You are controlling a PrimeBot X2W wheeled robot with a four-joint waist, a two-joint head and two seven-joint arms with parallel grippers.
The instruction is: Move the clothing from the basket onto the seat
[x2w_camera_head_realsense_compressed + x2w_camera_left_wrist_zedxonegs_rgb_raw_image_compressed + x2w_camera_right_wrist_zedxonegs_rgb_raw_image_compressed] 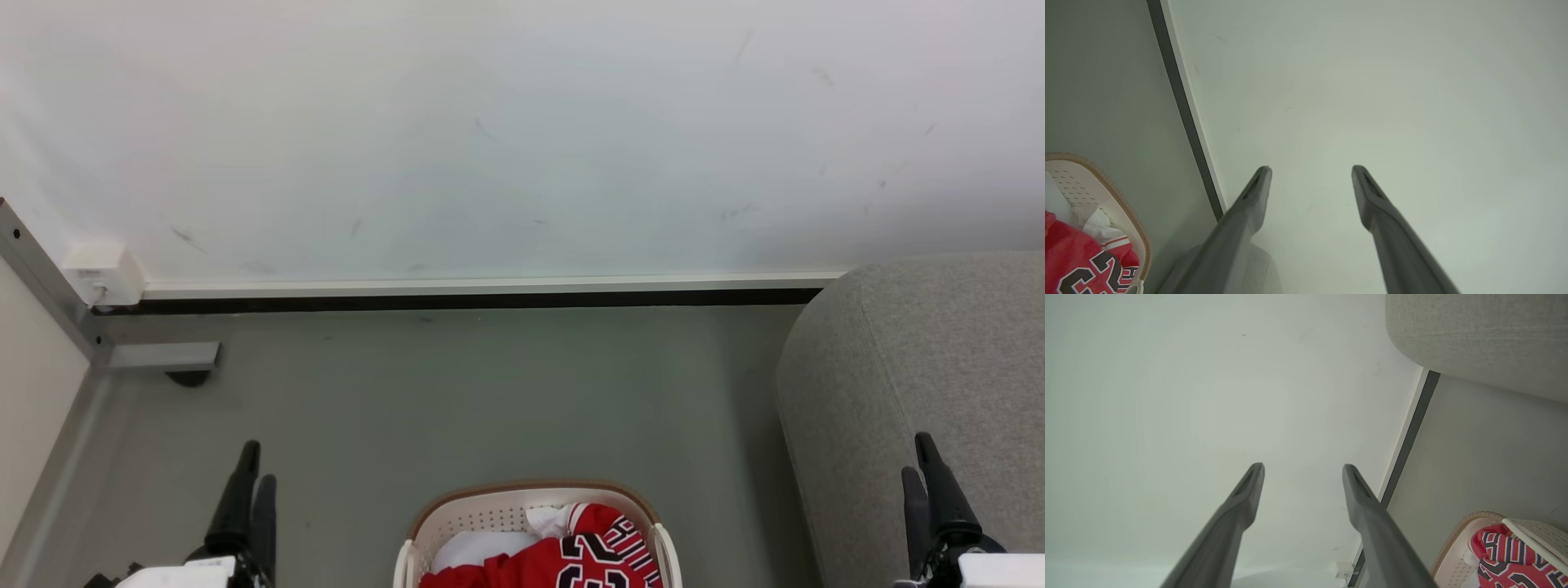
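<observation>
The cream basket [531,488] with a brown rim stands on the floor at the bottom centre of the head view. Red clothing [571,559] with black-and-white numerals lies in it, beside some white fabric [482,545]. The grey seat [922,351] rises at the right. My left gripper [257,465] is up at the basket's left and my right gripper [916,456] is in front of the seat. Both are apart from the basket. In the left wrist view my left gripper [1311,169] is open and empty, with basket [1128,206] and clothing [1069,253] at lower left. My right gripper [1303,466] is open and empty too.
A white wall with a dark baseboard strip [490,300] runs behind the grey floor. A small white box [102,273] sits on the wall at far left. Below it a metal bracket [163,357] sticks out from a pale panel.
</observation>
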